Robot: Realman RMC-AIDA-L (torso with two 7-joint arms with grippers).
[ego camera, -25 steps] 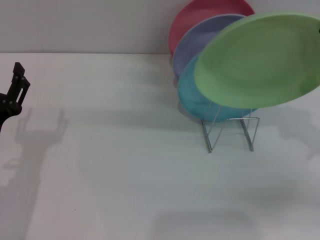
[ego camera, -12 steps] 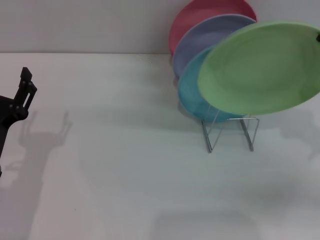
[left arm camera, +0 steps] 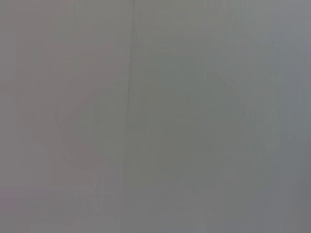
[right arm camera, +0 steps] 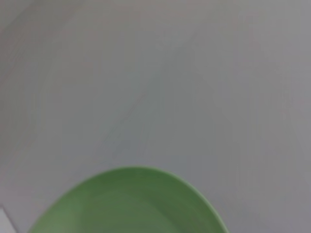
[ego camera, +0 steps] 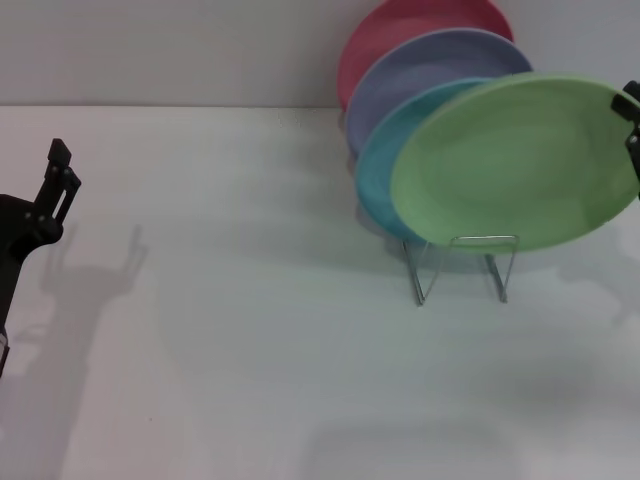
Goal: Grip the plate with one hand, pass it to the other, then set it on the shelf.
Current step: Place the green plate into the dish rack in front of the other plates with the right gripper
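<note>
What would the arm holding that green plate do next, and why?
Probably lower it a little further, then let go. The right gripper holds the green plate by its edge, in front of the turquoise plate, its bottom rim just above the wire rack's front slot. The left gripper waits aside.

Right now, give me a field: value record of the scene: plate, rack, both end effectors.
plate: light green plate, tilted, at the rack's front slot, in front of the turquoise plate
rack: wire rack, also holds lavender plate and red plate behind
right end effector: at the green plate's right edge, mostly out of frame
left end effector: far left, away from the rack, holding nothing
table: white
</note>
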